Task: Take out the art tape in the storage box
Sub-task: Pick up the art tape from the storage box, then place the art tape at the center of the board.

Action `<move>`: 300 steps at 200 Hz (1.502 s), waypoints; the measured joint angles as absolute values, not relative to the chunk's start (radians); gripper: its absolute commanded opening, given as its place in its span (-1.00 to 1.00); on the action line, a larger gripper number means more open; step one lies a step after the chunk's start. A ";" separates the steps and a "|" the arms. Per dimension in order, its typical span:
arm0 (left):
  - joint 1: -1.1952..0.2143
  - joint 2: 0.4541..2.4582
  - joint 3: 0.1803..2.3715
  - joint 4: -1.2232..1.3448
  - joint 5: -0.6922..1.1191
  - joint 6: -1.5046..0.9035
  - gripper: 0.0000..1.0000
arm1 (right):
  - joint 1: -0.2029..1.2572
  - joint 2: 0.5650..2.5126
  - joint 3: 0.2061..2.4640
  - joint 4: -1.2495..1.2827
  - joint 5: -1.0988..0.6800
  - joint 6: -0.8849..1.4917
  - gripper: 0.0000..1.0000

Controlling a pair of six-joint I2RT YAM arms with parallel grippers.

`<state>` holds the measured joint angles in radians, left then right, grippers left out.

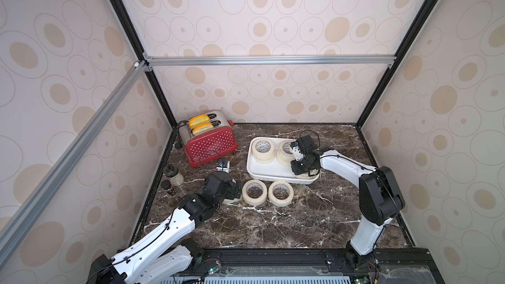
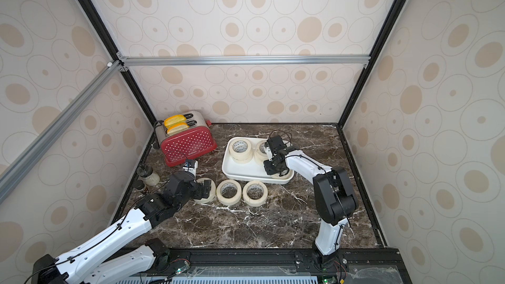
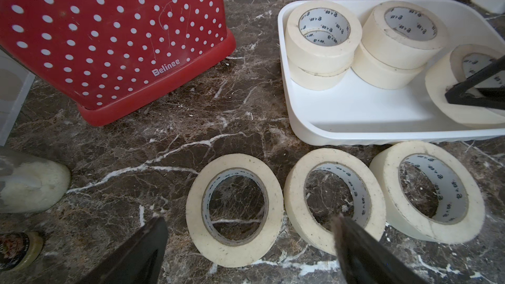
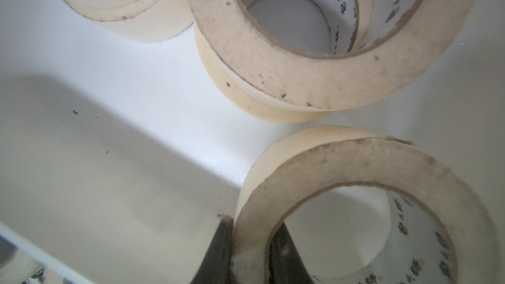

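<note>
Top: tray [image 2: 235,170] holds two tape stacks [image 2: 240,157], three loose rolls [image 2: 229,201] on the table [image 2: 273,222] just beside it | Left wrist: your left gripper [image 3: 250,219] spread wide, holding nothing | Right wrist: your right gripper [image 4: 251,252] clamps the wall of a single roll [image 4: 355,165] inside the tray

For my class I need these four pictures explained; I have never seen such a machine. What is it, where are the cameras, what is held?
Two robot arms with pincer grippers work at a marble table. Two pictures look down from above; the other two come from a camera on each wrist. On the table: a red toaster, a white tray and three tape rolls beside it. The tray holds two stacks of two rolls plus one roll, whose wall the right gripper pinches. The left gripper is open.
</note>
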<state>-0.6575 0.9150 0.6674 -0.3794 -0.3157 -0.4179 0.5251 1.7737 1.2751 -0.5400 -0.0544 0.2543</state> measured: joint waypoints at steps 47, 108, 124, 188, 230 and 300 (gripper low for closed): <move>-0.657 0.931 0.668 -0.379 -0.315 -0.418 0.98 | 0.526 1.646 1.244 -0.566 -0.054 0.255 -0.62; -0.657 0.962 0.668 -0.378 -0.308 -0.418 0.98 | 0.527 1.441 1.178 -0.601 -0.057 0.263 -0.62; -0.657 0.970 0.668 -0.378 -0.305 -0.418 0.98 | 0.528 1.411 1.161 -0.613 -0.061 0.273 -0.63; -0.657 0.979 0.669 -0.377 -0.297 -0.418 0.98 | 0.569 1.358 1.106 -0.646 -0.077 0.292 -0.62; -0.657 0.979 0.670 -0.376 -0.297 -0.418 0.98 | 0.626 1.309 1.047 -0.667 -0.094 0.314 -0.63; -0.657 0.982 0.676 -0.379 -0.299 -0.418 0.99 | 0.715 1.295 0.939 -0.665 -0.101 0.379 -0.63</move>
